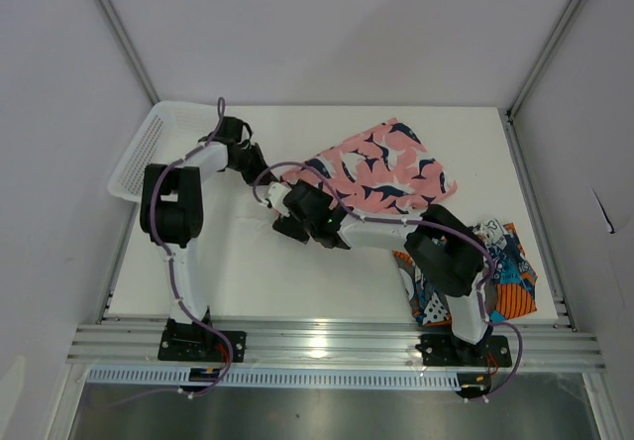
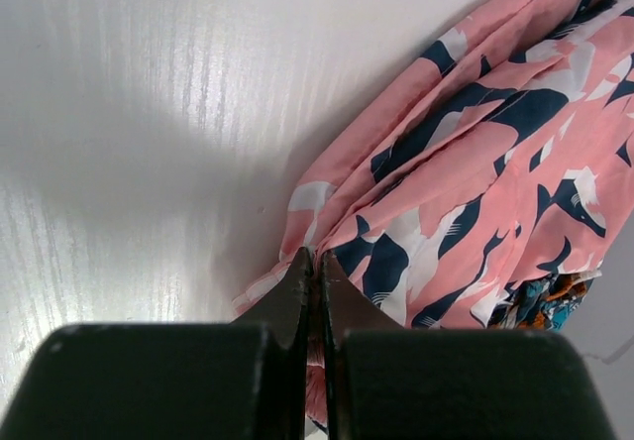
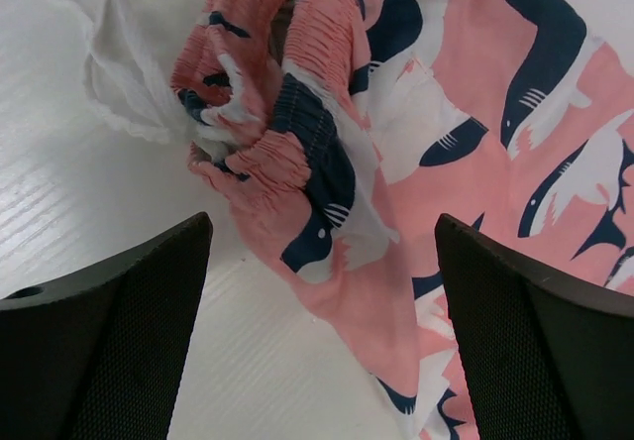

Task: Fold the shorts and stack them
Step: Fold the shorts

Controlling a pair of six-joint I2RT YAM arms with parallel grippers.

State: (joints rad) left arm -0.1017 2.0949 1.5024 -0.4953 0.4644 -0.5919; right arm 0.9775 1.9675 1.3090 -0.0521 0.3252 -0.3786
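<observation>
The left hand (image 2: 315, 264) was clenched, its two dark fingers pressed flat together. The pink shorts (image 2: 475, 192) met those fingers right at the tips. A thin sliver of pink showed between them, so the hand was pinching the edge of the cloth. From there the shorts spread away to the right in soft, long folds.

The right hand (image 3: 322, 227) was released, with its fingers held far apart. It hung just over the pink shorts and touched nothing. The stretchy waistband (image 3: 307, 133) lay between the two fingers and a little ahead of them. The waistband was all scrunched up in tiny ridges. A bit of thin white cloth (image 3: 119, 54) poked out beside it, with a wavy, frilly edge.

The pink shorts were soft and floppy, with dark blue and white shapes that looked like sharks. They lay near the back of the white surface (image 1: 297, 281), which was smooth and a bit shiny.

The printed shorts (image 1: 500, 272) sat in a lumpy bunch at the near right edge, beside the right arm. They were blue, orange and white. A white basket (image 1: 149, 148) with a net of little holes stood at the far left corner.
</observation>
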